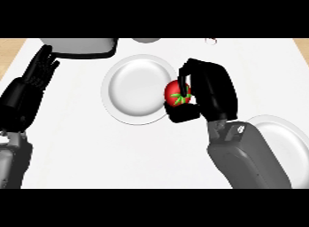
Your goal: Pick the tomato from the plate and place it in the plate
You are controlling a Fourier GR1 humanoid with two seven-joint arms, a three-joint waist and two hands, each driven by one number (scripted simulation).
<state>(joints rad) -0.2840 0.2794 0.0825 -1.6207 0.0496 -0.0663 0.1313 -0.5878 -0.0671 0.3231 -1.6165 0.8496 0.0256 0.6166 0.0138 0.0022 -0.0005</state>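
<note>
My right forearm [248, 162] lies nearest the view, entering from the lower edge and running up to my right hand [214, 91]. This hand is clenched on the tomato [176, 92]. The fingers [191, 67] curl over its far side and the thumb [184, 116] closes under its near side. The fruit sits between them on the hand's inner side, green calyx turned toward the view. The tomato is round, so there is no long axis to align. It sits over the right rim of the centre plate [133, 84], whose bare dish spreads away beyond my fingertips, to the left. I cannot tell whether the tomato rests on that rim or is lifted clear of it. The second plate [295, 148] lies the opposite way, behind my wrist and partly hidden by the forearm, well apart from the tomato. Judgement: the coming move turns on this opposition, with one plate ahead of the fingertips and one behind the wrist. A transfer to the second plate calls for drawing the hand back and outward, not forward. My right hand is the nearer to both plates. My left hand [39, 73] rests released, fingers up, at the left side of the counter [85, 146], well apart from the tomato.
</note>
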